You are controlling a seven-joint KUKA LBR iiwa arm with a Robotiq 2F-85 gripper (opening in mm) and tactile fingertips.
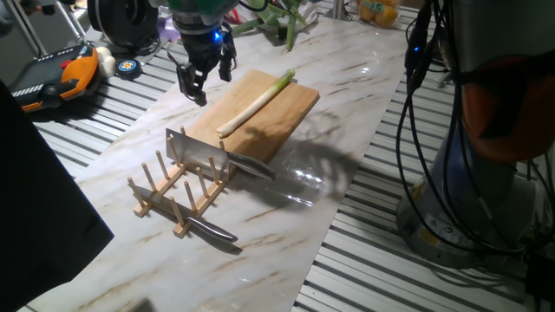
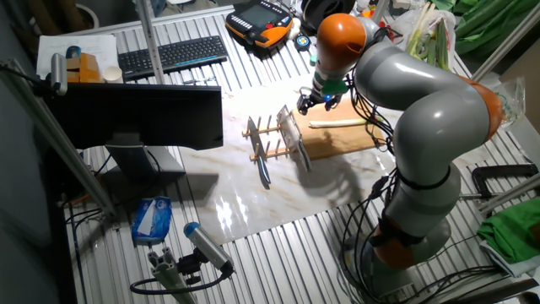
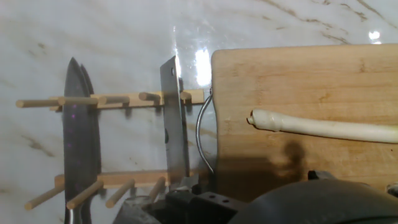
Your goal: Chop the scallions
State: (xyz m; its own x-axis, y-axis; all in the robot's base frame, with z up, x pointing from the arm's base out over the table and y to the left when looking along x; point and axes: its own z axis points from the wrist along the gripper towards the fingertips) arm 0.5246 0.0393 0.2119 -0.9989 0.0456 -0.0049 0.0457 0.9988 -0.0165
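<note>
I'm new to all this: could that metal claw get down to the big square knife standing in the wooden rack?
Probably yes. The claw hangs in open air beside the cutting board, and nothing covers the square knife in the rack.

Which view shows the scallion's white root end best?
Hand view: the scallion lies close on the cutting board, root end sharp, green end cut off. One fixed view shows its whole length, small. The other fixed view: a pale sliver.

A creamy white scallion (image 1: 256, 104) fading to green is lying on a tan board (image 1: 282, 117); the table (image 1: 364, 95) is showing white marble veining.
</note>
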